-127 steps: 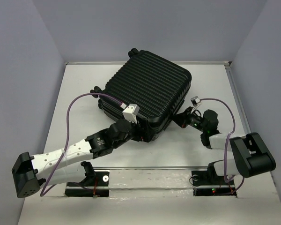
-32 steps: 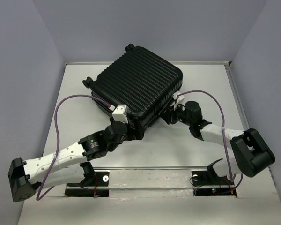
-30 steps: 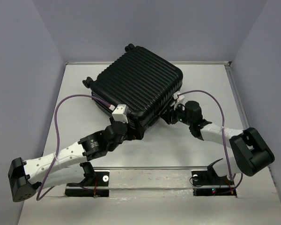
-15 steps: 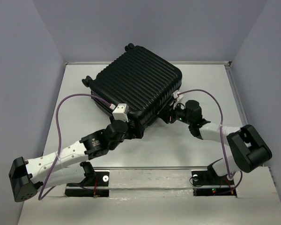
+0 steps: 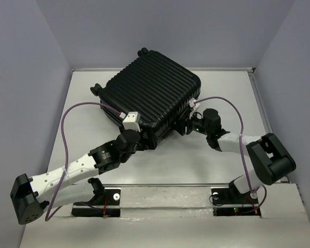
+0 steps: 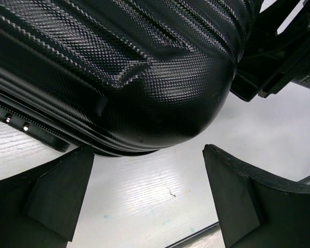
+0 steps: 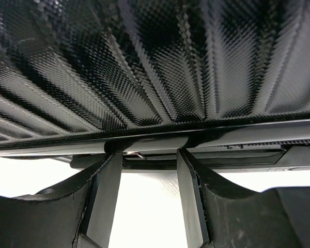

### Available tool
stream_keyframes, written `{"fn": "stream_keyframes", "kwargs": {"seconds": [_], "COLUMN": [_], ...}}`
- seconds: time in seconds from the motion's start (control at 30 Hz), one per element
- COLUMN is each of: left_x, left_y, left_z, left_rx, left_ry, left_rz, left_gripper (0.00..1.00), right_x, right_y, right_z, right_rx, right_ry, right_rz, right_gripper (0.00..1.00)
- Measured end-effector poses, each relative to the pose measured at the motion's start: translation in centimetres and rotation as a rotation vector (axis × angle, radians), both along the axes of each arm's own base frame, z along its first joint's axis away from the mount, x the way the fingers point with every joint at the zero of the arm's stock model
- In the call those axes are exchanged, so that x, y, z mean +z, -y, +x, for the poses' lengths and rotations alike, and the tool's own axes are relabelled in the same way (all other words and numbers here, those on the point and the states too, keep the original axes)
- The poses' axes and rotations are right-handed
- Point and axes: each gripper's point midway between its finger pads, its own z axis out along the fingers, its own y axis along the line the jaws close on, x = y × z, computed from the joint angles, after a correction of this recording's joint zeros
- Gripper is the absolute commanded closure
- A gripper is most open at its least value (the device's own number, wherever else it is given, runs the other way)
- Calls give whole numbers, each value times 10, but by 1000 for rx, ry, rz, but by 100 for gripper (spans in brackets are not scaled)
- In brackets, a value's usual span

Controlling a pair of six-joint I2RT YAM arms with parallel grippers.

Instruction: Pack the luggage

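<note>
The luggage [image 5: 155, 90] is a closed black ribbed suitcase lying flat and skewed on the white table, with its wheels toward the back left. My left gripper [image 5: 144, 138] is open at its near corner. In the left wrist view the rounded corner [image 6: 119, 62] hangs just beyond the wide-apart fingers [image 6: 67, 196], and bare table shows between them. My right gripper [image 5: 183, 126] is at the suitcase's near right edge. In the right wrist view its jaws [image 7: 147, 154] stand apart under the shell's seam [image 7: 155, 62], with a small metal zip tab [image 7: 134, 153] by the left fingertip, not gripped.
The table [image 5: 196, 160] has a raised rim [image 5: 258, 103] along the right and back. Grey walls enclose the three far sides. Purple cables [image 5: 67, 129] loop off both arms. The right arm's wrist [image 6: 279, 62] shows at the left wrist view's top right.
Since the earliest frame the suitcase has swung and shifted toward the back left. In the last second the right gripper edged closer to its edge and its jaws widened slightly.
</note>
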Motion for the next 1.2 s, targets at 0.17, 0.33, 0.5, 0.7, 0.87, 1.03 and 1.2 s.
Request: {"fn": "stream_keyframes", "kwargs": {"seconds": [0.17, 0.33, 0.5, 0.7, 0.87, 1.03, 1.2], "left_x": [2, 4, 2, 3, 3, 4, 4], "left_y": [-3, -2, -2, -3, -3, -3, -2], "left_z": [6, 8, 9, 11, 11, 11, 11], "left_rx": [14, 14, 15, 21, 23, 19, 15], "left_ry": [9, 14, 12, 15, 17, 17, 16], "left_rz": [2, -9, -5, -5, -6, -10, -11], "left_gripper": [1, 1, 1, 1, 1, 1, 1], "right_x": [0, 1, 4, 16, 25, 67, 111], "right_y": [-5, -10, -14, -14, -15, -13, -17], "right_z": [-1, 4, 6, 3, -3, -8, -11], "right_rx": [25, 25, -2, -32, -30, -14, 20], "right_ry": [1, -1, -7, -48, -109, -29, -9], "right_rz": [20, 68, 169, 265, 312, 363, 404], "right_gripper": [49, 64, 85, 93, 93, 93, 93]}}
